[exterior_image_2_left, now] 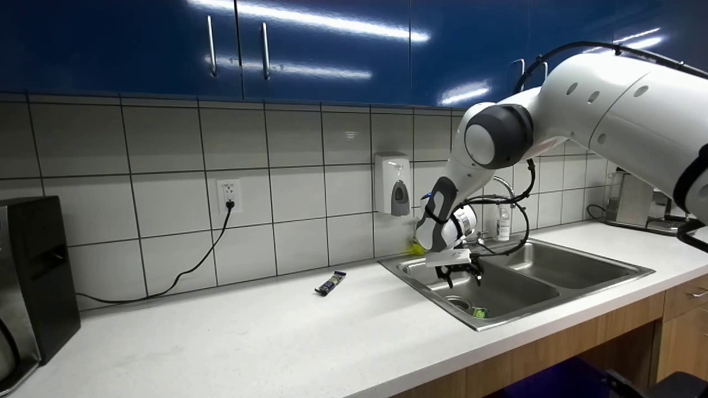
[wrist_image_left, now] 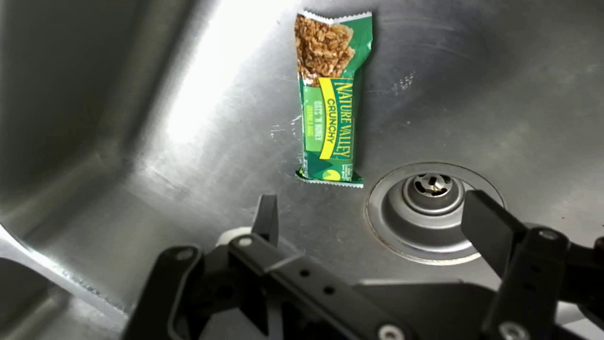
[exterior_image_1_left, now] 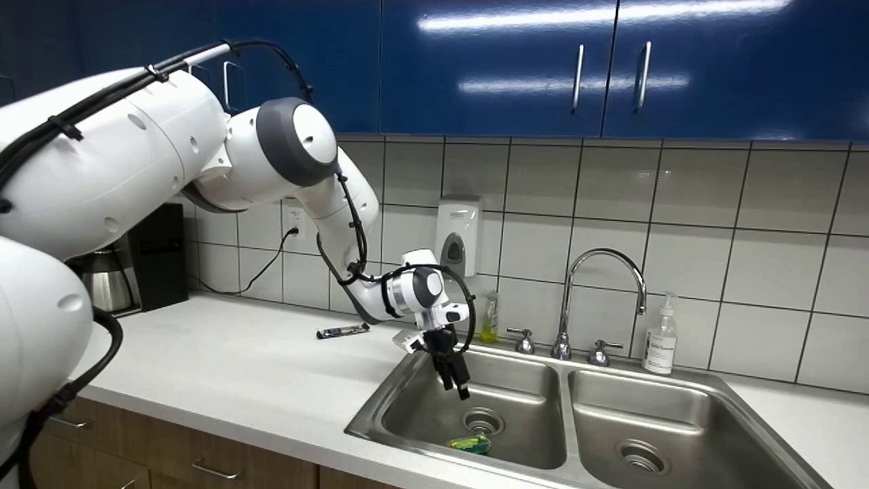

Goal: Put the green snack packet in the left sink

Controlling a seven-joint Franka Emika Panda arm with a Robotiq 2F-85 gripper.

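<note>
The green snack packet (wrist_image_left: 329, 123) lies flat on the floor of the left sink (exterior_image_1_left: 526, 429), near the round drain (wrist_image_left: 432, 212). It also shows in both exterior views (exterior_image_1_left: 470, 444) (exterior_image_2_left: 480, 313), partly hidden by the sink's front rim. In the wrist view its printed side faces up. My gripper (wrist_image_left: 372, 207) is open, with nothing between its fingers. In both exterior views the gripper (exterior_image_1_left: 456, 390) (exterior_image_2_left: 464, 281) points down over the left sink, above and apart from the packet. The left sink's floor (wrist_image_left: 264, 156) fills most of the wrist view.
The right sink (exterior_image_1_left: 679, 424) adjoins across a steel divider. The faucet (exterior_image_1_left: 565, 305) and its handles stand behind the basins. A yellow-green soap bottle (exterior_image_1_left: 489, 319) is close behind the gripper. A pump bottle (exterior_image_1_left: 660, 339) stands farther right. A dark wrapped bar (exterior_image_2_left: 331, 283) lies on the counter (exterior_image_2_left: 249, 342).
</note>
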